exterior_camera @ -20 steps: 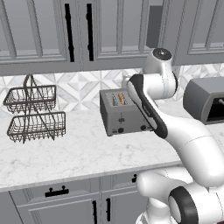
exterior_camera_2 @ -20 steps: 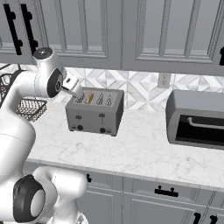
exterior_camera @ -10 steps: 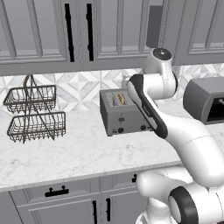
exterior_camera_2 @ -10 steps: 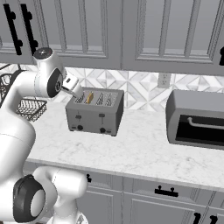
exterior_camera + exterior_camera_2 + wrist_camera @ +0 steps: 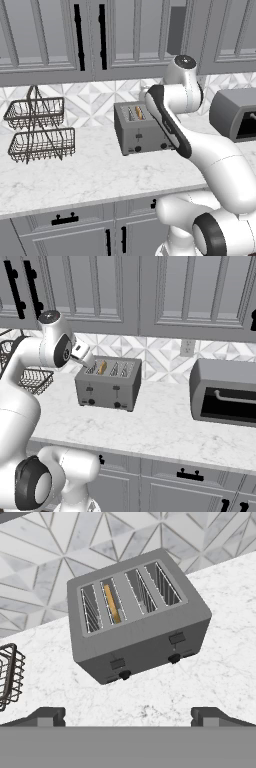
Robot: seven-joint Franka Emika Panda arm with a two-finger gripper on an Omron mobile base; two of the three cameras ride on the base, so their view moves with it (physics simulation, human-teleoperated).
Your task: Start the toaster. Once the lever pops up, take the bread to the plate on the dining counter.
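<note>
Toaster pictured at centre frame in the hand view, seated on the marble table, four slots running from its front face back toward the tiled wall at the top of the frame. Bread lodged on edge in the second slot from the left, long edge in line with that slot. Two small black levers set on the front face, one lower left, one right of centre, each above a round knob; left-hand lever most likely the one serving the loaded slot, judged by position, and seemingly already pressed.

Hand released, fingers spread to the lower left and lower right corners of its own view, grasping nothing, poised above and in front of the toaster with clear air between. Front face angled toward the lower edge of the frame, so levers lay ahead of and below the fingertips, one a little left of the midline, the other well right of it.

In the left base view, toaster at mid-frame, arm arched just to its right, wire basket rack well apart at left. In the right base view, toaster left of centre, bread showing in a slot near its left end, dark oven-like appliance at far right.
</note>
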